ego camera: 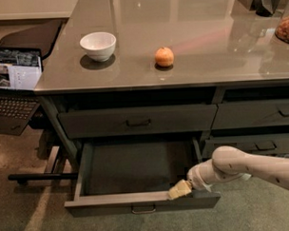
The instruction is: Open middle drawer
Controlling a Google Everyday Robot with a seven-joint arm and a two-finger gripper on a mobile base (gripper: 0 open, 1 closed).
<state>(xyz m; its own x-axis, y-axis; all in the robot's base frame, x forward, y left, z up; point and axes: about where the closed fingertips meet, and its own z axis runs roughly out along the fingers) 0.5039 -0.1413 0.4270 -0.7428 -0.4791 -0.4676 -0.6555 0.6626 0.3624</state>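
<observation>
- Grey shiny counter top (218, 57) fills the upper part of the view, with dark drawers under it.
- A white bowl (98, 45) sits on the counter near the left end.
- A small round orange fruit (164, 57) sits to the right of the bowl, well apart from it.
- An open laptop (14, 74) stands off to the left of the counter, lower down.
- Right under the counter top is a shut drawer (137, 121) with a small dark pull in its middle.
- The middle drawer (138, 202) is just below that one. It sticks far out toward us, and you can see the plain grey inside of it.
- Its little pull (144, 210) is on the front, low and in the middle.
- The gripper (180, 189) is at the top edge of the drawer's front, toward the right end, touching it.
- I cannot tell if the claw is squeezed or loose.
- The pale arm (251, 168) comes in from the right side.
- Two more shut drawers (254, 114) are on the right, behind the arm.
- Green-grey carpet (34, 221) covers the floor.
</observation>
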